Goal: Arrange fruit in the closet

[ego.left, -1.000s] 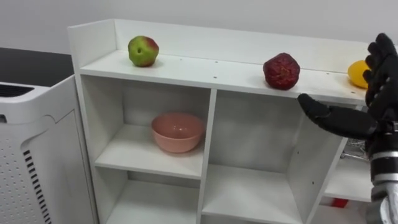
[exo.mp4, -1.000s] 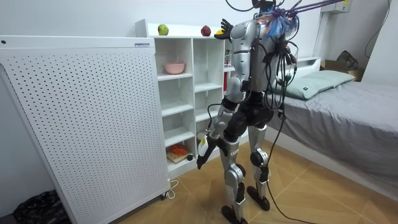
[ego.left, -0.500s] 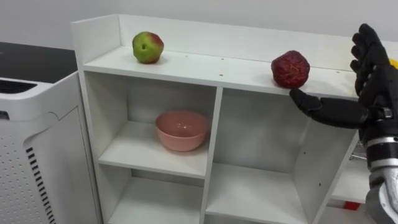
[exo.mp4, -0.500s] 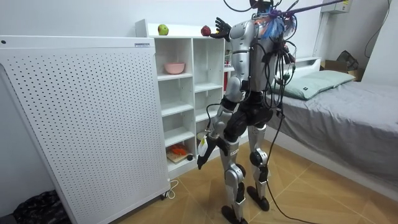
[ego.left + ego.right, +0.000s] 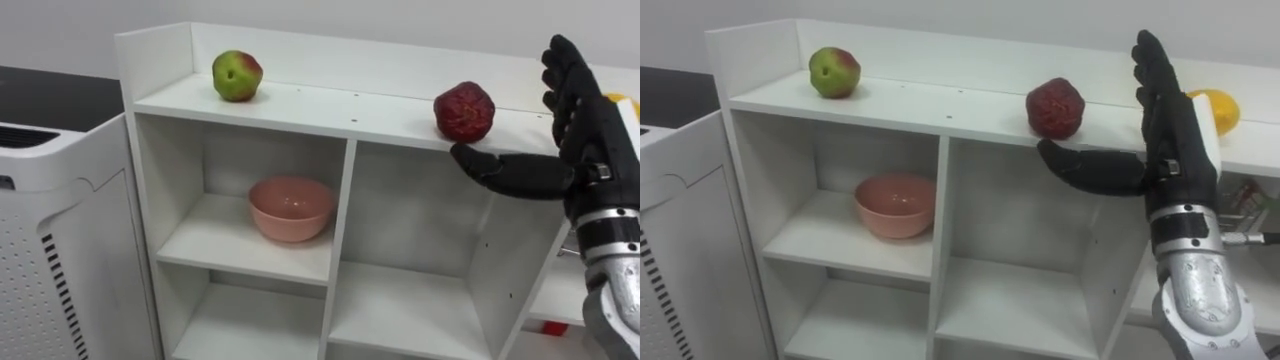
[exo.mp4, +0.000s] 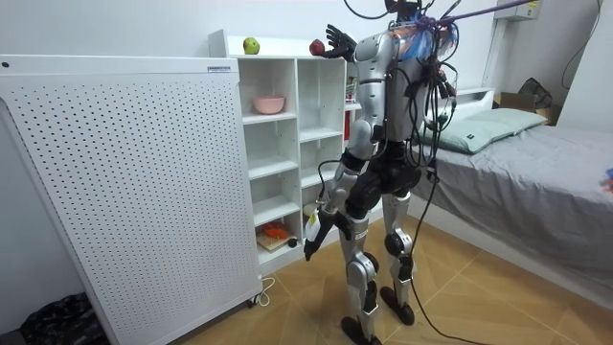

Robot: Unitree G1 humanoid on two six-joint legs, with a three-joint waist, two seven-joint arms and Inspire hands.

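Nearest to the head camera, at the right of the scene, the robot's right hand (image 5: 588, 130) is held upright and open, fingers straight and pointing up, thumb stretched out sideways to the left. It holds nothing. The thumb's tip lies in front of the top board's edge of the white closet (image 5: 340, 112), just below a dark red fruit (image 5: 464, 111) that sits on that board; whether the thumb touches the board cannot be told. Lower and farther in, a pink bowl (image 5: 291, 208) stands in the upper left compartment. On the closet's top, well apart to the left of the red fruit, rests a green and red apple (image 5: 237, 76), close to the low wall at the left end. The right eye view shows a yellow fruit (image 5: 1218, 110) on the same top board, just behind and right of the hand, while in the left eye view the hand covers nearly all of it. From the room view the robot stands upright on a wooden floor, facing the closet, its left hand (image 6: 308, 246) hanging low by its thigh, its grasp impossible to read. That view also takes in a large white perforated panel (image 6: 124, 182) at its left and a grey bed (image 6: 536, 163) at its right.
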